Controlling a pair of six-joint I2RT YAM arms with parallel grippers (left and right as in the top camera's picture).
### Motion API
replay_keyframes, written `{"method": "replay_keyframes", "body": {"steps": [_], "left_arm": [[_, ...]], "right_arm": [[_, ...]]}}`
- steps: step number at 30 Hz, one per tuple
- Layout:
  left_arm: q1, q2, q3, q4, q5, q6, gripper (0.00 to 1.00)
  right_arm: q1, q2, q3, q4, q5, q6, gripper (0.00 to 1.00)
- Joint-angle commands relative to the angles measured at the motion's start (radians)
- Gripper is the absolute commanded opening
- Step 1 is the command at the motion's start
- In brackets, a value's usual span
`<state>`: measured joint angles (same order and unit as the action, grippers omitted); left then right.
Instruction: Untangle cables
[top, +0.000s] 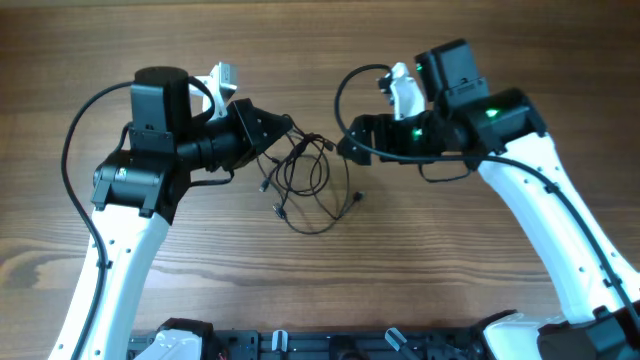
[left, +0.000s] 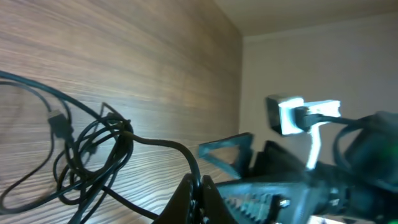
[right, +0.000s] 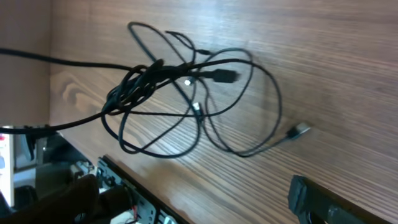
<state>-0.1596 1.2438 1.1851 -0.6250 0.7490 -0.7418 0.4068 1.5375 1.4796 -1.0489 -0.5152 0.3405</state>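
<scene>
Brown wood-grain table (top: 330, 290) across overhead view; plain pale wall (left: 311, 62) beyond edge in left wrist view; soft even light

I can't read any text, label, brand or number in these views. The white block (left: 289, 117), off to the right of the cables (left: 93, 143) in the left wrist view, is too blurred to show me any marking.

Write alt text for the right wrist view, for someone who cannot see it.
Thin black cables hang tangled above a wooden table, bunched in a knot at left with loose loops spreading right to a small plug end. Two strands run off the left edge; a dark fingertip shows at lower right.
</scene>
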Motion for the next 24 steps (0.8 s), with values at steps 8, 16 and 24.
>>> {"method": "replay_keyframes", "body": {"steps": [8,16,24], "left_arm": [[0.005,-0.018,0.014,0.107,0.118,-0.105,0.04],[0.005,-0.017,0.014,0.107,0.123,-0.122,0.04],[0.005,-0.018,0.014,0.116,0.130,-0.138,0.04]], "right_arm": [[0.101,0.054,-0.003,0.082,0.097,0.142,1.00],[0.120,0.109,-0.003,0.156,0.096,0.244,1.00],[0.119,0.187,-0.003,0.236,0.066,0.291,1.00]]}}
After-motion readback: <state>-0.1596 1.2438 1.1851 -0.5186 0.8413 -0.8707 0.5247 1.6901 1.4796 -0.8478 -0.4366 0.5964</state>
